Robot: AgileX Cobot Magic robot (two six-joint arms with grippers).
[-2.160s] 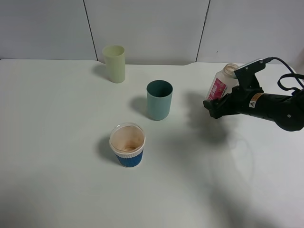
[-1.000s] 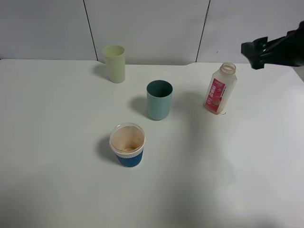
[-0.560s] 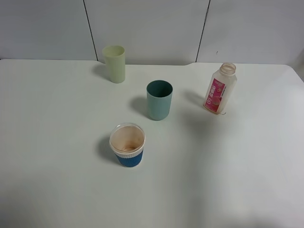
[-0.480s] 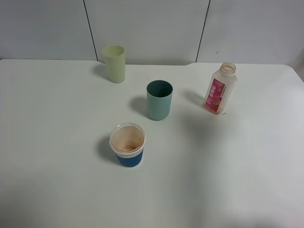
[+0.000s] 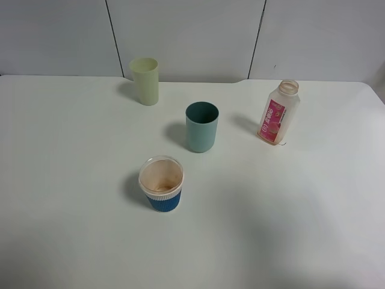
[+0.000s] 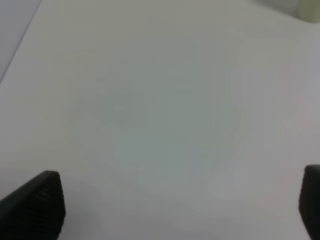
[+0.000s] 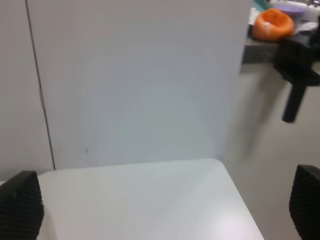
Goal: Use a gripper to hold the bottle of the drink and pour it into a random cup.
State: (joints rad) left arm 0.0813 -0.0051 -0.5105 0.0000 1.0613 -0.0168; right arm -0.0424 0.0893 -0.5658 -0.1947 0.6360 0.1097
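The bottle of the drink (image 5: 278, 113) stands upright and uncapped on the white table (image 5: 289, 205) at the right rear, with nothing holding it. The teal cup (image 5: 201, 126) stands left of it, near the table's middle. Neither arm shows in the exterior high view. In the left wrist view the left gripper (image 6: 175, 210) is open and empty over bare table, its black fingertips (image 6: 35, 207) wide apart. In the right wrist view the right gripper (image 7: 162, 207) is open and empty, fingertips (image 7: 20, 205) wide apart, facing the back wall and a table corner.
A taller pale yellow-green cup (image 5: 145, 80) stands at the rear left. A blue-sleeved paper cup (image 5: 161, 183) with brownish residue stands in front of the teal cup. Grey wall panels (image 5: 192, 36) close the back. An orange object (image 7: 272, 22) sits on a shelf beyond the table.
The right gripper let go of the tilted bottle, lifted away to the right and left the exterior view. The bottle now stands upright alone. The cups have not moved.
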